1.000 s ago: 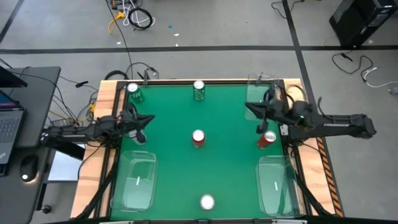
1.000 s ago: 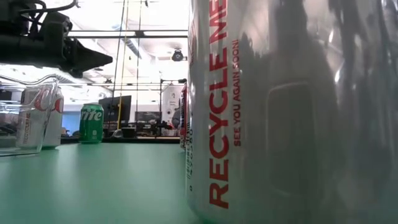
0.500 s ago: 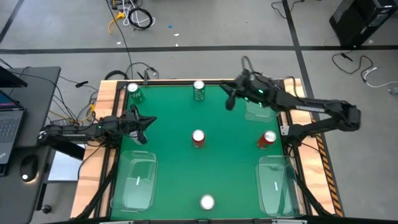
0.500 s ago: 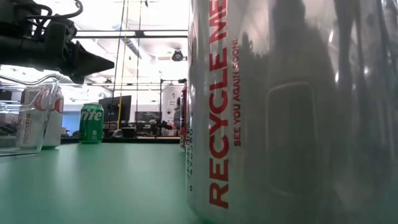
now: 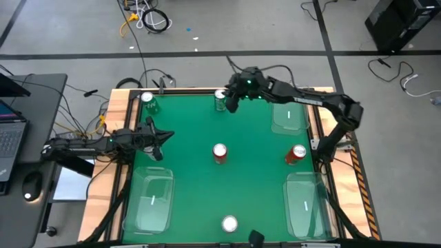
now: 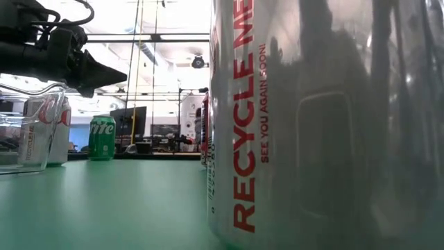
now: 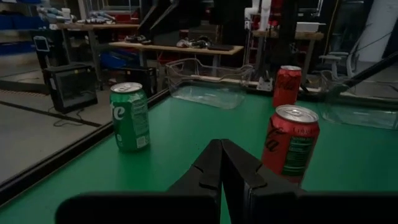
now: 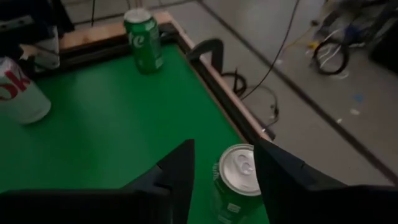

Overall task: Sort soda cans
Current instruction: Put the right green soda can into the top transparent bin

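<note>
Sorting looks barely begun, as far as the pictures show. The right gripper (image 5: 232, 101) hangs over the green can (image 5: 220, 100) at the middle of the table's far edge, its fingers (image 8: 178, 163) spread to either side of the can's silver top and not yet closed on it. The left gripper (image 5: 156, 142) waits at the left side of the table, fingers pressed together and holding nothing. All three clear trays (image 5: 150, 200) appear to hold no cans. A second green can (image 5: 148, 102) stands at the far left corner, one red can (image 5: 219, 152) at the centre, another red can (image 5: 296, 153) toward the right, and a silver can (image 5: 229, 223) at the near edge; the sixth cannot be clearly placed from above.
</note>
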`<state>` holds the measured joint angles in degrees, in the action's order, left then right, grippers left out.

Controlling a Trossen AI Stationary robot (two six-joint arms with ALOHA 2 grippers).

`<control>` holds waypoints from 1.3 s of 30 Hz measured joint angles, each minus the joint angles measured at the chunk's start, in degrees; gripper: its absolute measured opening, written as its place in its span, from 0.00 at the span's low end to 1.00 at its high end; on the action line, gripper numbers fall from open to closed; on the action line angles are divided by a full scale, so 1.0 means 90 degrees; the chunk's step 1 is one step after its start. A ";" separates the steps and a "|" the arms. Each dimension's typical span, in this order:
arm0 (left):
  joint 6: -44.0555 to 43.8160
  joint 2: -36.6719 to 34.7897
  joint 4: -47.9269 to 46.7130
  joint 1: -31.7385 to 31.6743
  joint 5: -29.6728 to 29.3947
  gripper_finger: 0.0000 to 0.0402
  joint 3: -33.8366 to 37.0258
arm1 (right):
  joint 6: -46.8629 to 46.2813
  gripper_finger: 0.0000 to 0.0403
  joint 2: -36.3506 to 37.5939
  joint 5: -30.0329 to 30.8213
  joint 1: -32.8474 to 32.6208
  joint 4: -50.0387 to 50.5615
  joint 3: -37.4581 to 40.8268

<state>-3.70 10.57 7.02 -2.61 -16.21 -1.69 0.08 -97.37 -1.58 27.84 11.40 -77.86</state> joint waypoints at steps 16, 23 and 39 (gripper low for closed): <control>-0.0141 0.0035 -0.0284 0.0004 0.0001 0.06 0.0000 | -0.0047 0.76 -0.0944 -0.0311 0.0292 0.0908 -0.0858; -0.0288 0.0218 -0.0304 0.0005 0.0001 0.16 0.0000 | 0.0022 0.85 -0.1167 -0.0270 0.0462 0.0876 -0.0856; -0.0304 0.0369 -0.0233 0.0005 -0.0024 0.27 0.0000 | 0.0106 0.87 -0.1716 -0.0513 0.0576 0.0564 -0.0849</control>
<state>-6.44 13.89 4.93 -2.57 -16.43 -1.69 1.03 -112.81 -6.20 33.03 16.47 -85.50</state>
